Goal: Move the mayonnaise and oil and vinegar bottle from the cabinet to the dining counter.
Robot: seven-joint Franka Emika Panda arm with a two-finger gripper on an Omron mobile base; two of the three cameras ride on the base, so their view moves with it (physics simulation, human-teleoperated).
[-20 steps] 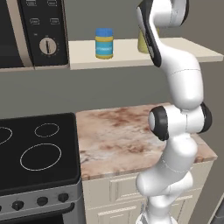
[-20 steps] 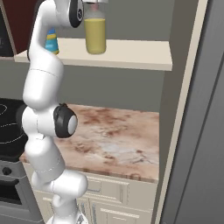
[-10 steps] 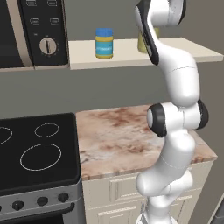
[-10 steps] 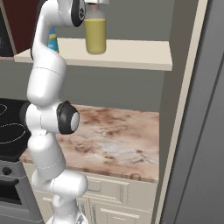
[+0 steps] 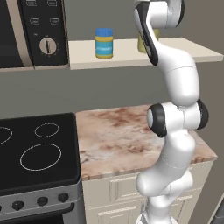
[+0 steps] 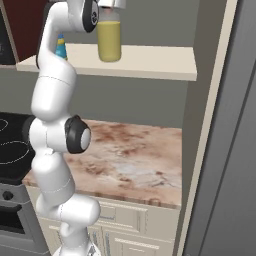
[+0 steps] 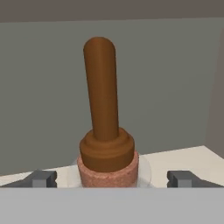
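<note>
At the top of the right base frame, your gripper [image 7: 112, 178] is hovering over the bottle [image 6: 109, 41], fingers spread either side of its stopper [image 7: 101, 89], apart from it.

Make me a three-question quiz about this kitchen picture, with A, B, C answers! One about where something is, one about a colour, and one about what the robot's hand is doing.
1. Where is the mayonnaise?
A. On the cabinet shelf
B. On the stove
C. On the marble worktop

2. What colour is the mayonnaise lid?
A. Red
B. Blue
C. Green

3. How does the gripper stand at the oil and vinegar bottle?
A. Shut tight on the stopper
B. Far off by the stove
C. Open, a fingertip on each side of the neck

Answers:
1. A: the left base view shows the jar on the beige shelf beside the microwave.
2. B: its cap is blue above the yellow band.
3. C: the hand view shows both fingertips apart from the stopper.
</note>
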